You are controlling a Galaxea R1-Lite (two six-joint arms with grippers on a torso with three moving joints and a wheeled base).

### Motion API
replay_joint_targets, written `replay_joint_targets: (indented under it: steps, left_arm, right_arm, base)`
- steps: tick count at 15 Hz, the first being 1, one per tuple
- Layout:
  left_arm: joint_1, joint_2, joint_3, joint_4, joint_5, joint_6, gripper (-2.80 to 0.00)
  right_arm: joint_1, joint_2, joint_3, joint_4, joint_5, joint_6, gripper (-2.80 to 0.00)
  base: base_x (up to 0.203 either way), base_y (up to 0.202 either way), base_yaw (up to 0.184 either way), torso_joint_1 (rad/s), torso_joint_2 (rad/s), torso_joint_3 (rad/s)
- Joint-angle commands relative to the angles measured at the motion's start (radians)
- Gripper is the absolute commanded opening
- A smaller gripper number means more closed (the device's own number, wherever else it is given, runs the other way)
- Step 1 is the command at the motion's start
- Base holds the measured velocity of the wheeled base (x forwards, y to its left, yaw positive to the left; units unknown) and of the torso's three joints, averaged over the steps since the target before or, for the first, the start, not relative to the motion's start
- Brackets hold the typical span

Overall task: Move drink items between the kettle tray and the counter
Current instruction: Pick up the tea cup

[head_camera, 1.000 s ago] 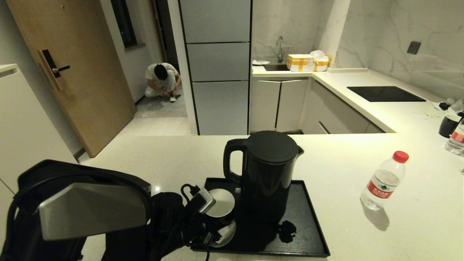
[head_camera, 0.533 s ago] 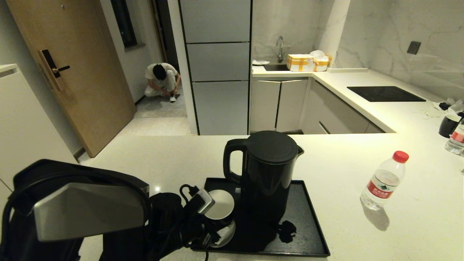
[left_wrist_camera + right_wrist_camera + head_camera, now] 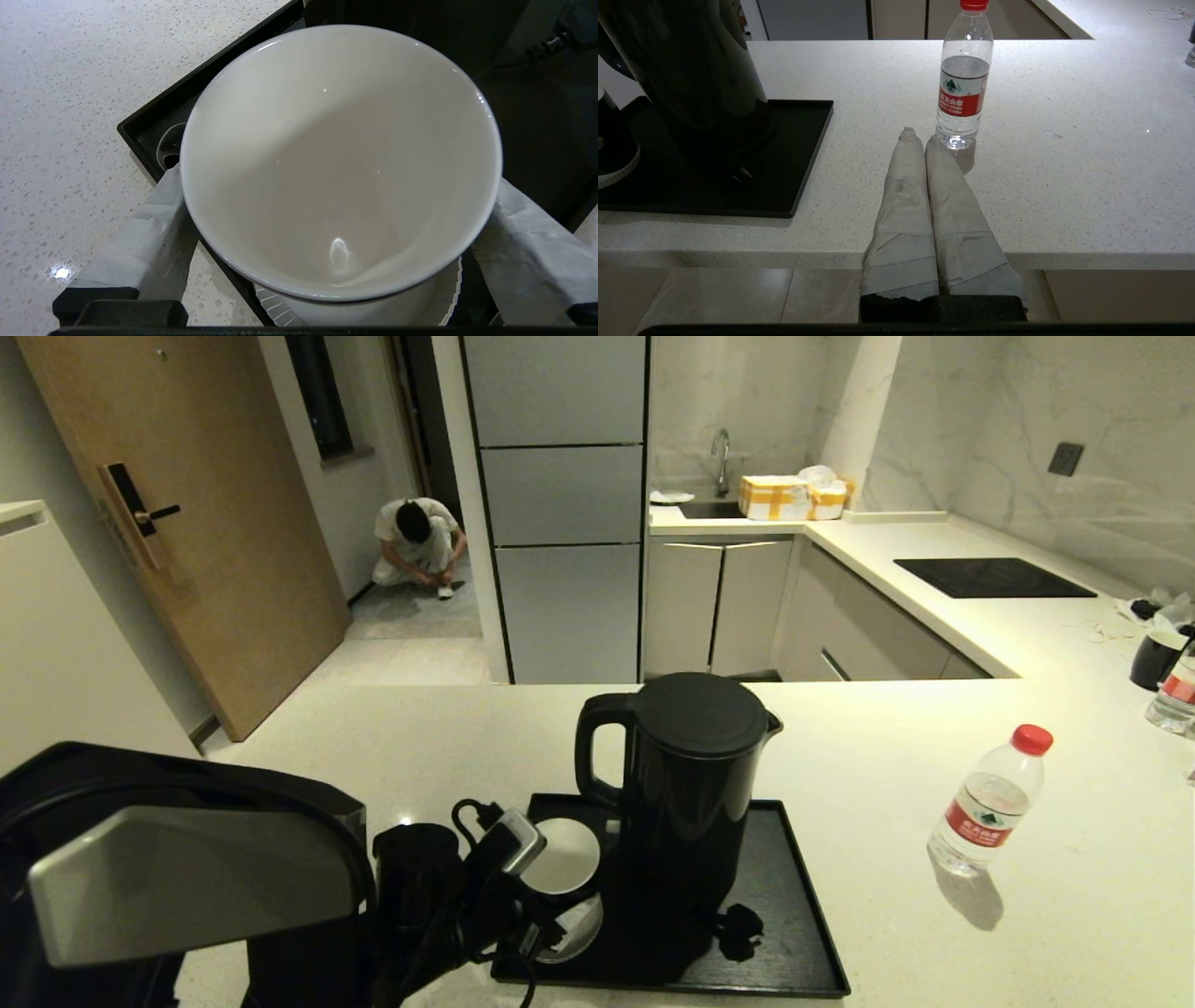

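At the left, the left gripper [image 3: 336, 224] is reaching over the near left corner of the tray [image 3: 794, 896]. Its fingers [image 3: 154, 233] are standing at full spread, flanking the cup [image 3: 341, 158] on both sides. Whether the pads are pressing the cup wall cannot be told. The cup is over a white saucer on the tray, just left of the kettle [image 3: 695, 784], so its transfer to the counter [image 3: 467, 737] is judged not yet done. Further right, the bottle [image 3: 990, 803] is standing upright on the counter, well apart from the tray. The right gripper [image 3: 924, 140] is hovering idle over the near counter edge, fingers pressed together, holding nothing.
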Motion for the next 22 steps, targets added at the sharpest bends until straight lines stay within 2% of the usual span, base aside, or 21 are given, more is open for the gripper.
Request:
replay_joint_targets:
  steps: [1, 4, 5, 13, 22]
  left_arm:
    - [-0.002, 0.006, 0.003, -0.009, -0.001, 0.002, 0.00]
    - [-0.002, 0.013, 0.001, -0.009, -0.001, 0.002, 0.00]
    - [-0.002, 0.014, 0.001, -0.009, -0.001, 0.002, -2.80]
    - [-0.003, 0.030, -0.005, -0.009, -0.001, 0.002, -2.80]
    - [0.020, -0.049, 0.024, -0.009, 0.017, -0.027, -2.80]
  right_arm:
    - [0.000, 0.000, 0.002, -0.001, -0.001, -0.001, -2.80]
    - [0.000, 0.000, 0.002, -0.001, 0.000, -0.001, -2.80]
    - [0.000, 0.000, 0.002, -0.001, 0.000, -0.001, -2.80]
    - [0.000, 0.000, 0.002, -0.001, -0.001, -0.001, -2.80]
    - [0.000, 0.000, 0.002, -0.001, 0.000, -0.001, -2.80]
  base:
    - [0.000, 0.000, 0.000, 0.000, 0.00, 0.000]
    - [0.000, 0.000, 0.000, 0.000, 0.00, 0.000]
    - [0.000, 0.000, 0.000, 0.000, 0.00, 0.000]
    - [0.000, 0.000, 0.000, 0.000, 0.00, 0.000]
    - [0.000, 0.000, 0.000, 0.000, 0.00, 0.000]
